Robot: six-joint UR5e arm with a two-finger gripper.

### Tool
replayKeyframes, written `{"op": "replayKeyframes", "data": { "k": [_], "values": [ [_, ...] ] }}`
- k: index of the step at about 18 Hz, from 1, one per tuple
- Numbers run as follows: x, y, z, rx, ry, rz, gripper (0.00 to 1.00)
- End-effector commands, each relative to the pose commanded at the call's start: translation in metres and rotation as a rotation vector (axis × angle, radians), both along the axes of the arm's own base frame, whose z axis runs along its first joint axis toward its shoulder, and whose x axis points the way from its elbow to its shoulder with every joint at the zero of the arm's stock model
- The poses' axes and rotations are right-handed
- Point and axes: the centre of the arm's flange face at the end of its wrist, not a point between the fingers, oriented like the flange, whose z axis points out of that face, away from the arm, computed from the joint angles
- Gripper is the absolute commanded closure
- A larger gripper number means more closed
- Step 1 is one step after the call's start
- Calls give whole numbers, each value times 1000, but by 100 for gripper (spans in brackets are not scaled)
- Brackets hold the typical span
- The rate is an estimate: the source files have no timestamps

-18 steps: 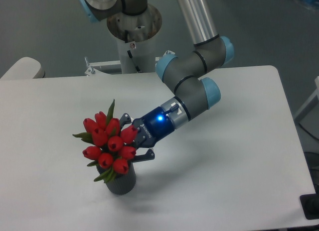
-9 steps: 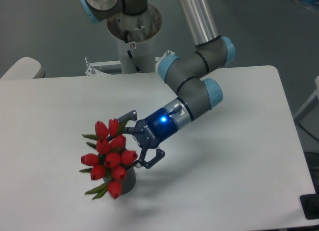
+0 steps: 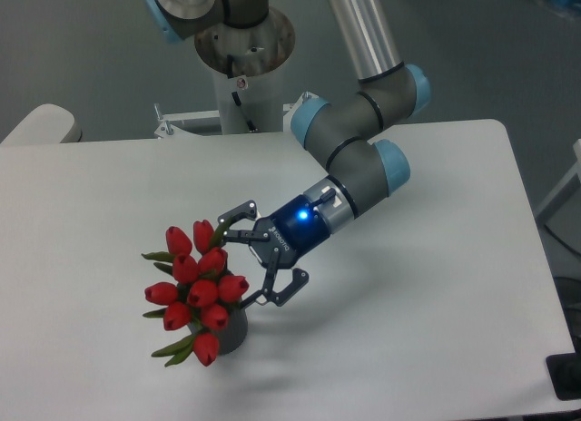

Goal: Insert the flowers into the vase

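Standing in the vase (image 3: 227, 332) near the front left of the counter (image 3: 436, 285), the flowers (image 3: 195, 289) lean toward the left, because nothing grips them: the tool (image 3: 256, 259) is beside them with its jaws spread wide.

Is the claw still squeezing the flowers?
No, the gripper is spread open beside the flowers, which sit in the vase.

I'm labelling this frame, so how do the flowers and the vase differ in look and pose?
The flowers are bright red with green leaves; the vase is dark grey. The flowers spread wide and lean left; the vase is narrower, upright and mostly hidden behind them. Both sit together on the table, clear of the open end effector.
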Motion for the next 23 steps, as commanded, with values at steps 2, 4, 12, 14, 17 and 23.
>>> {"op": "replayKeyframes", "data": {
  "k": [2,4,12,14,17,23],
  "values": [
    [-4,-10,12,-36,58,24,0],
    [-7,-15,21,-79,117,43,0],
    [-20,-48,89,-106,298,126,0],
    [-19,-52,100,-157,358,146,0],
    [-27,-54,126,-244,465,193,0],
    [-57,-66,159,-613,696,316,0]
  ]
}}
